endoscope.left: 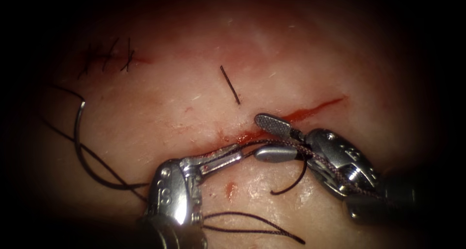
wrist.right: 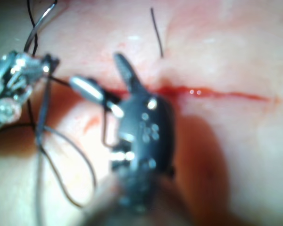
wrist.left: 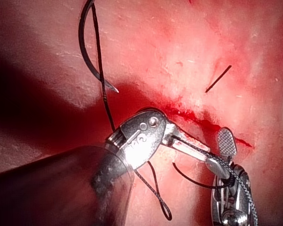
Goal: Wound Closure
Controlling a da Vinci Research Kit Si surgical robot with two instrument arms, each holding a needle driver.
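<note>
The tissue (endoscope.left: pixel 272 50) has a red cut (endoscope.left: pixel 310 110) running up to the right. My left tool (endoscope.left: pixel 239 154) reaches to the cut's left end, jaws shut on the dark thread (endoscope.left: pixel 262 142). That thread runs on between the open jaws of my right tool (endoscope.left: pixel 257 136), which hold nothing. In the left wrist view, the left tool (wrist.left: pixel 205 149) meets the right tool (wrist.left: pixel 217 153) at the cut. The curved needle (endoscope.left: pixel 76 132) lies free on the tissue far left of the cut, held by neither tool; I also see the needle (wrist.left: pixel 85 52) with its tip resting on the surface.
Finished stitches (endoscope.left: pixel 107 57) cross a separate, closed line at the upper left. A short cut end of thread (endoscope.left: pixel 230 85) lies above the cut. Loose thread loops (endoscope.left: pixel 252 220) lie beside the left tool, and one curl (endoscope.left: pixel 291 183) sits below the right tool. Red fluid (endoscope.left: pixel 230 188) spots the tissue.
</note>
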